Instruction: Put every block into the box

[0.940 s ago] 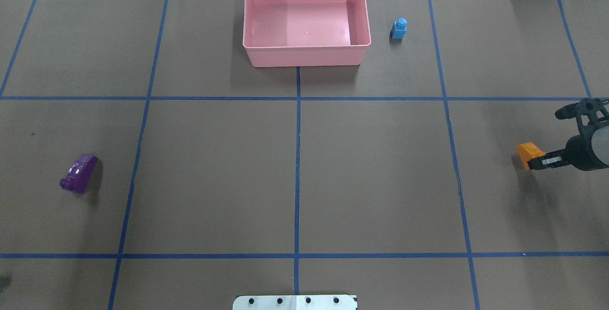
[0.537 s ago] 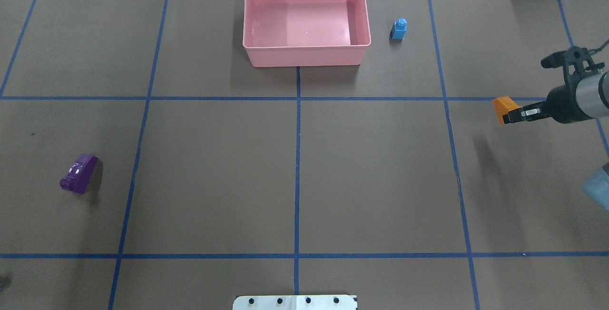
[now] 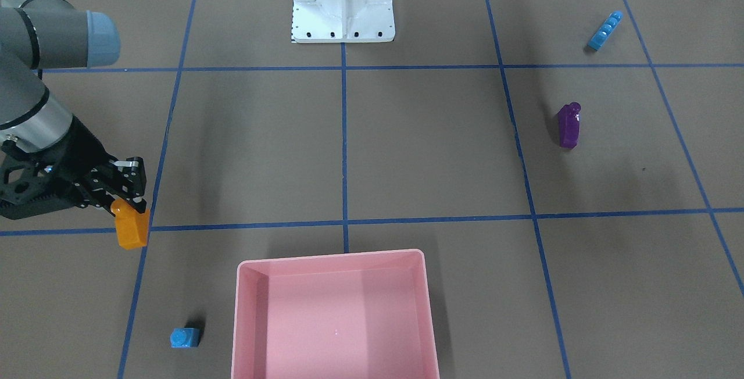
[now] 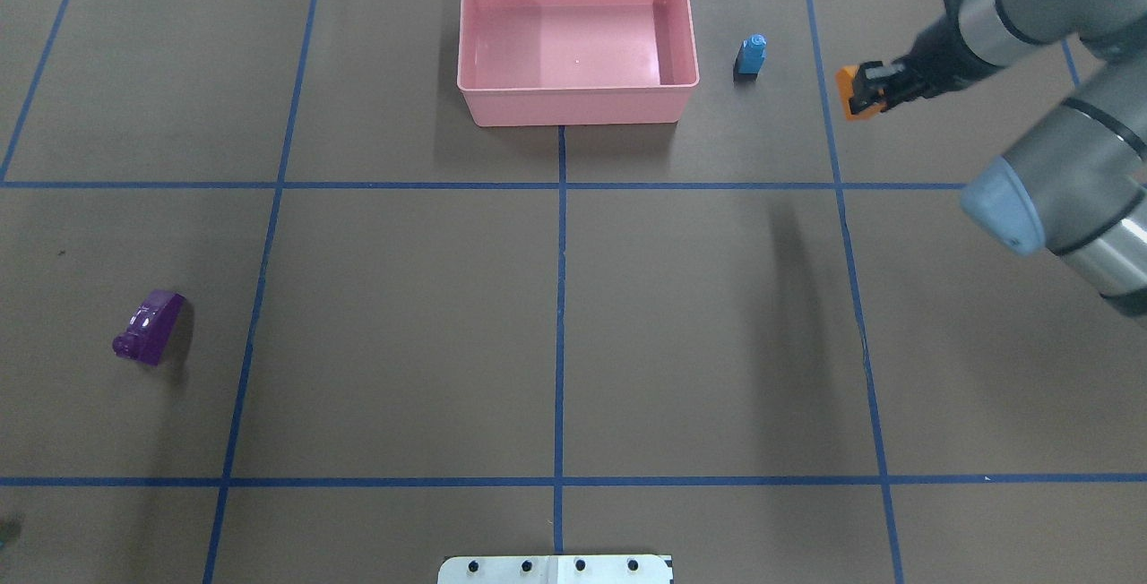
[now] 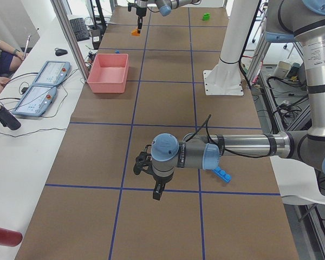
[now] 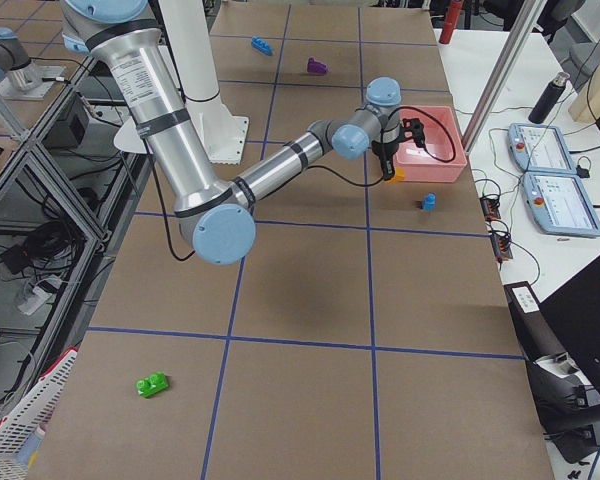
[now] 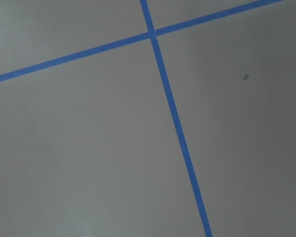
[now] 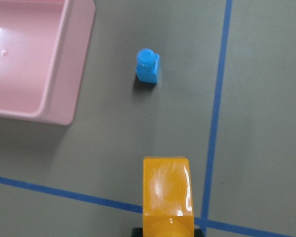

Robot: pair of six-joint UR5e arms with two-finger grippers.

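Note:
My right gripper (image 4: 867, 91) is shut on the orange sloped brick (image 4: 846, 87) and holds it above the table, right of the small light-blue cube (image 4: 751, 55). The pink box (image 4: 578, 107) stands at the far middle, with no brick inside. The right wrist view shows the orange brick (image 8: 167, 192), the cube (image 8: 148, 66) and the box corner (image 8: 64, 74). The purple sloped brick (image 4: 150, 326) lies at the left. The long light-blue bar (image 3: 604, 30) lies near my left arm. The green brick (image 6: 153, 384) lies far to my right. My left gripper (image 5: 158, 190) hangs over the table, empty; I cannot tell whether it is open or shut.
The white robot base (image 3: 343, 7) stands at the near middle edge. Blue tape lines divide the brown table (image 4: 717, 324) into squares. Operator tablets (image 5: 40, 89) lie on a side desk beyond the box.
My right gripper has carried the orange brick away from me and to the left, from the right edge to near the small light-blue cube. The other bricks have not moved.

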